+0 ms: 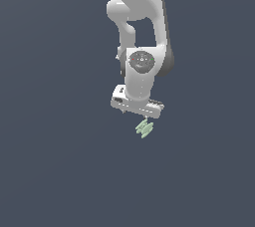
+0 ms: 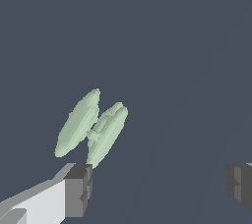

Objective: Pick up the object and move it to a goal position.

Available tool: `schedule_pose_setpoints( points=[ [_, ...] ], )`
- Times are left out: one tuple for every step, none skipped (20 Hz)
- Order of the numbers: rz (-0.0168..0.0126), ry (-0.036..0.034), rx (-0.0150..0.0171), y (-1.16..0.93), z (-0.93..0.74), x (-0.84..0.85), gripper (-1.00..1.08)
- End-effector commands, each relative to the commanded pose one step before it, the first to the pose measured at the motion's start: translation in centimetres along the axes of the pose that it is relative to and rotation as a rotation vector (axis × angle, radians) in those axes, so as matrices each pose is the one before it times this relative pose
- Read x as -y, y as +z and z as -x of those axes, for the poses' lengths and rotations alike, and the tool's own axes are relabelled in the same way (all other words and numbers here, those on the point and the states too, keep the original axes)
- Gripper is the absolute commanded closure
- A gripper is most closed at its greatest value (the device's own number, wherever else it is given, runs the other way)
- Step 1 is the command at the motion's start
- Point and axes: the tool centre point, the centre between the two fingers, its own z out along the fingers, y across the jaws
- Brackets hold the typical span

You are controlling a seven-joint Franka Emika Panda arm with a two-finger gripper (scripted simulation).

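**Off-centre object risks a miss or a one-sided knock**

Below the gripper [image 1: 140,113], just under its exterior-view right end, you have the object [image 1: 144,128], a small pale mint-green ridged piece that looks to be lying on the plain grey bench [image 1: 55,171]. Your fingers [image 2: 78,188] are spread wide and hold nothing; in the wrist view the object [image 2: 93,129] sits close to one pad, well apart from the other, and beyond the pad tips, only partly in line with the gap. Close now and you would likely grip air. Descend as you are and the near pad may land on the piece or push it aside. Its tilted, pronged shape offers little flat surface, so an uneven pinch could make it twist or squirt out. Centre over it first, I would judge
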Motion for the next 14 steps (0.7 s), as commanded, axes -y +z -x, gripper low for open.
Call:
schedule_pose_setpoints(
  points=[
    [-0.00485,0.06385,-0.00451,0.324,-0.161,0.669,-0.92],
    [-0.00192,0.0249,-0.00168,0.13,-0.042,0.266,-0.92],
    [-0.00194,0.0249,-0.00164,0.131,-0.034,0.266,-0.92],
    [-0.00196,0.02488,-0.00161,0.132,-0.025,0.267,-0.92],
    [-0.00198,0.02489,-0.00158,0.133,-0.017,0.267,-0.92],
    [-0.00199,0.02488,-0.00155,0.134,-0.009,0.267,-0.92],
    [-0.00201,0.02489,-0.00152,0.134,-0.001,0.266,-0.92],
    [-0.00203,0.02488,-0.00148,0.135,0.007,0.265,-0.92],
    [-0.00204,0.02486,-0.00145,0.136,0.016,0.265,-0.92],
    [-0.00206,0.02487,-0.00142,0.136,0.023,0.263,-0.92],
    [-0.00206,0.0247,-0.00138,0.136,0.031,0.26,-0.92],
    [-0.00199,0.0236,-0.00129,0.131,0.037,0.247,-0.92],
    [-0.0019,0.02232,-0.0012,0.124,0.042,0.232,-0.92],
    [-0.0018,0.02103,-0.00111,0.118,0.046,0.217,-0.92]
  ],
)
